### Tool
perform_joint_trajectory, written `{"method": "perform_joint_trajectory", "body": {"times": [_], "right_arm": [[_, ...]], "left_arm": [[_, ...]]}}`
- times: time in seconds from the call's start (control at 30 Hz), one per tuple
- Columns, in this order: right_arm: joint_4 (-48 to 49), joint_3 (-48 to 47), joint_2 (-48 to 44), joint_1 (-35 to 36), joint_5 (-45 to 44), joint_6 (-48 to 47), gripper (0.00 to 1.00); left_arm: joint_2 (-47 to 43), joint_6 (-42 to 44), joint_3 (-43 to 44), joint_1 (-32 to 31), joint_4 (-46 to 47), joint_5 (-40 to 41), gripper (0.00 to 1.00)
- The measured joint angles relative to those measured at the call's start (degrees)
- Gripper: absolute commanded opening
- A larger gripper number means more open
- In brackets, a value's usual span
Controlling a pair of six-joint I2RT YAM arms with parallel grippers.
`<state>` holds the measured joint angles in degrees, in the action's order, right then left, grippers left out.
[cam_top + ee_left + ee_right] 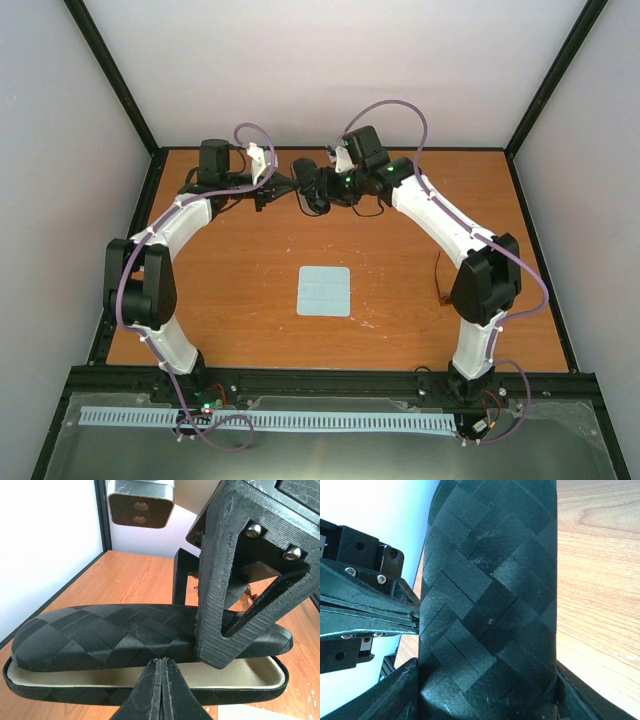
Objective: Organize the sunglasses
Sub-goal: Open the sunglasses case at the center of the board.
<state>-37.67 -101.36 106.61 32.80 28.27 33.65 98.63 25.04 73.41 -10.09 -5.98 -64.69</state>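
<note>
From above, the sunglasses (441, 280), a thin dark brown frame, lie on the orange-brown wooden surface (400, 300) just beside the right arm's elbow, which partly hides them. They are well apart from both grippers, which meet at the far middle of the surface. There the left gripper (285, 185) and the right gripper (325, 190) both reach a black oblong case (308, 178) with a woven-pattern shell. A pale blue square cloth (324, 291) lies flat near the centre. White walls with black corner posts close in the surface.

In the left wrist view the case (100, 630) is slightly ajar, its cream lining showing between lid and lower shell. The left gripper (160, 680) has its fingers pressed almost together, their tips at the lid's edge by the opening. The right gripper (197, 625) straddles the lid, one finger in front of it and one behind, clamped across its width. Through that gripper's frame a brown tint of the sunglasses (246, 596) shows on the surface (135, 575) beyond the case. A white wall stands on the left.

In the right wrist view the woven case (490, 605) fills the middle. The right gripper (485, 695) is spread wide, a finger against each long side. The left gripper (415, 620), nearly closed, reaches the case's left edge. Wood-grain surface (600, 580) lies to the right.
</note>
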Motion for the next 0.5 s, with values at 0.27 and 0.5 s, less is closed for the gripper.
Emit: {"method": "perform_joint_trajectory", "body": {"times": [0.27, 0.5], "right_arm": [[1.1, 0.9, -0.9, -0.2, 0.5, 1.4, 0.03], [1.8, 2.1, -1.4, -0.3, 0.7, 2.3, 0.03]], "left_arm": [[-0.3, 0.3, -0.5, 0.0, 0.9, 0.0, 0.01], [-0.3, 1.0, -1.2, -0.2, 1.7, 0.1, 0.01]]}}
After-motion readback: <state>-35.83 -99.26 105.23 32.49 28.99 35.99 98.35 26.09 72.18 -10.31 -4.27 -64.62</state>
